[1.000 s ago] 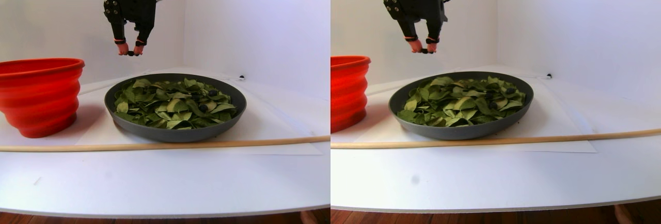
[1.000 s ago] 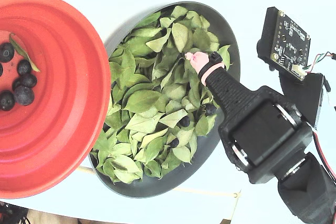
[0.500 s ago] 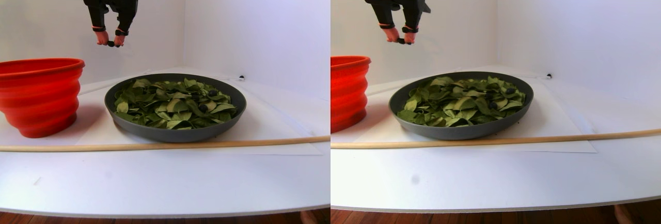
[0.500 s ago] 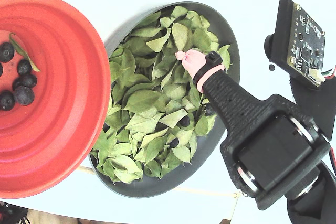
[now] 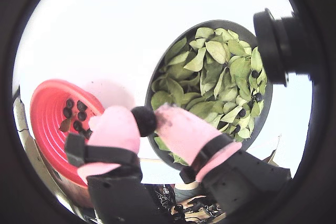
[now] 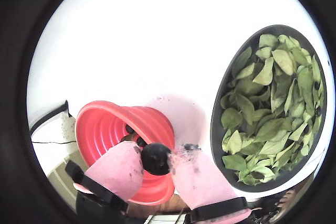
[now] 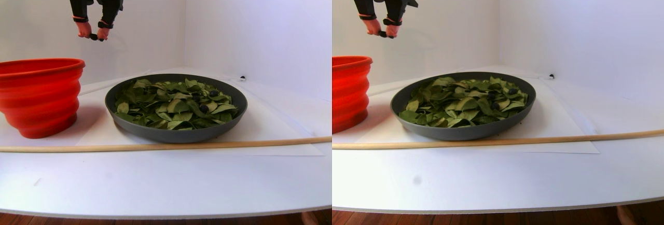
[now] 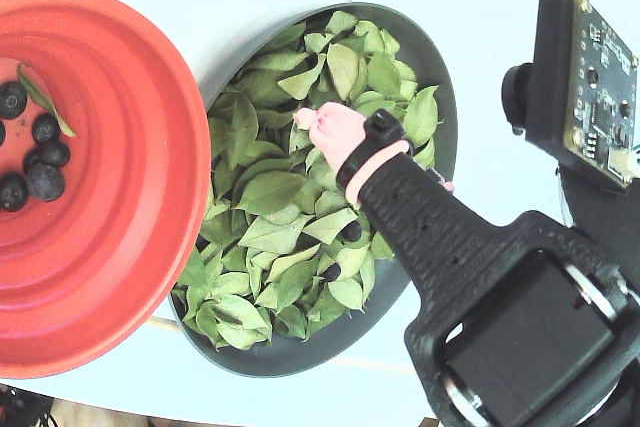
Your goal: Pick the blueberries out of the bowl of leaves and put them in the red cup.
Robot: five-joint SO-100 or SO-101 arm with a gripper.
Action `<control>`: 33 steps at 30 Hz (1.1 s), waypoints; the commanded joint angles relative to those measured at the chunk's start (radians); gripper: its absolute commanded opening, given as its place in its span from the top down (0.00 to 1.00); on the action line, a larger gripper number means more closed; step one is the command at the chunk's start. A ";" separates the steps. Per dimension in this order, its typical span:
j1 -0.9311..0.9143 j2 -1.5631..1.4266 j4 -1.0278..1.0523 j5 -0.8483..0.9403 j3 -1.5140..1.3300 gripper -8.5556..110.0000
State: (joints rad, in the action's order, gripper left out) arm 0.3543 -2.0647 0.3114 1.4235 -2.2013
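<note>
Table (image 7: 166, 183) white, white walls (image 7: 259, 23) behind; pink fingers (image 6: 126, 169) pinching blueberry (image 6: 156, 158) above bowl of leaves.

No text, label, brand, number or sign can be read in any view — the circuit board (image 8: 598, 87) beside the bowl (image 8: 443, 97) shows only components, too small to read.
</note>
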 commanded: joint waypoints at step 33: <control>0.167 -0.221 0.094 -0.126 -0.153 0.85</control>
State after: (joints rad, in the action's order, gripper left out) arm 0.4955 -2.1690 0.4034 1.3100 -2.3639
